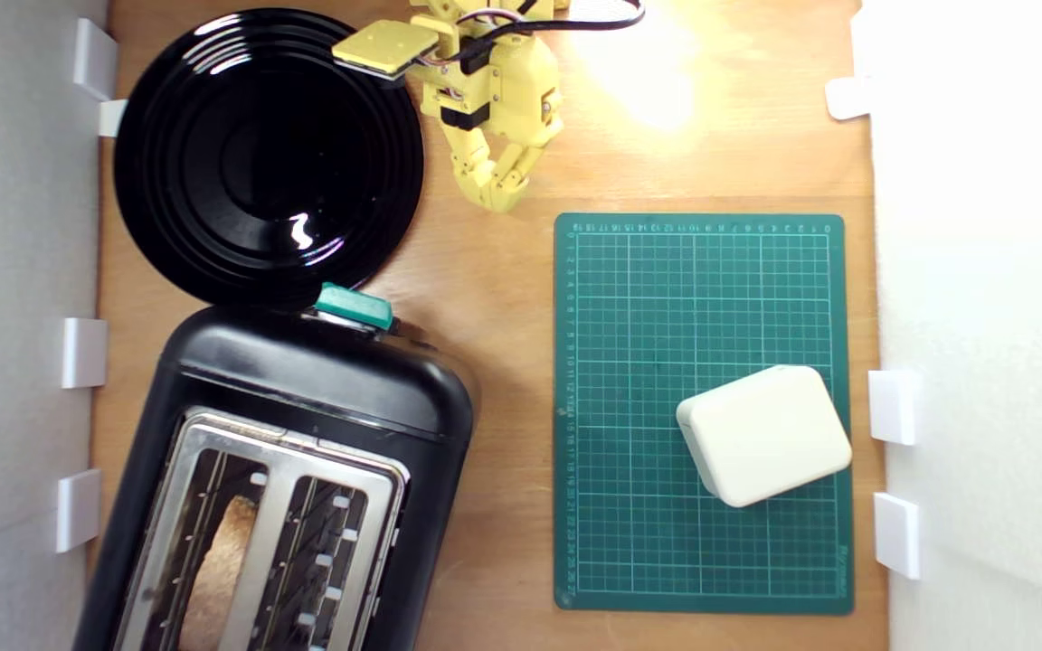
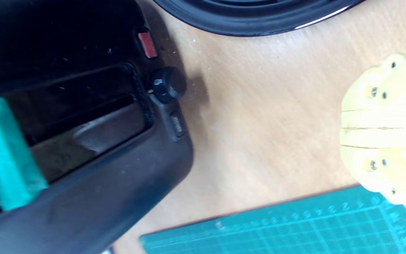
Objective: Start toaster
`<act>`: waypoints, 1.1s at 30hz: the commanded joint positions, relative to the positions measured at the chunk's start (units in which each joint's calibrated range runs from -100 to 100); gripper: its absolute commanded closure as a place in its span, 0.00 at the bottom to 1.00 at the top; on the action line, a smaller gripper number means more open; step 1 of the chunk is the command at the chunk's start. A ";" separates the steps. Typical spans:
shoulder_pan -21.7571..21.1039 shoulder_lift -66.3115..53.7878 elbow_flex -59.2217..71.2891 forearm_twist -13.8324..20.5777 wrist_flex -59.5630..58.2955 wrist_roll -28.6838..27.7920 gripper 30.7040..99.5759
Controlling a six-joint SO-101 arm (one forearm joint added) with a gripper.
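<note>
The glossy black toaster (image 1: 304,425) fills the lower part of the exterior view's left, with a silver top and a slice of bread (image 1: 218,570) in one slot. Its teal lever (image 1: 354,306) sticks out at the end facing the plate, raised at the top of its track. In the wrist view the lever (image 2: 5,151), a black knob (image 2: 167,84) and a red button (image 2: 147,44) show on the toaster's end face (image 2: 93,183). My yellow gripper (image 1: 503,201) hangs shut over bare wood, well apart from the lever, with nothing between its fingers (image 2: 379,128).
A round black plate (image 1: 213,117) lies beside the toaster's lever end. A green cutting mat (image 1: 657,298) with a cream box (image 1: 763,434) on it covers the exterior view's right. White walls with clips border the wooden table (image 1: 503,298).
</note>
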 commanded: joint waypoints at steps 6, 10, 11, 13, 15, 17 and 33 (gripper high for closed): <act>-0.09 12.40 -16.69 1.61 0.40 1.33 0.99; -0.01 19.89 -26.96 2.74 0.49 1.07 0.99; -0.16 21.64 -29.05 4.52 0.49 0.91 0.99; -0.01 25.31 -33.77 7.99 0.49 0.86 0.99; -0.01 28.30 -38.59 9.96 0.49 0.86 0.99; -0.01 31.55 -43.04 12.31 0.49 0.81 0.99; 4.76 44.29 -63.85 14.28 2.54 11.29 0.99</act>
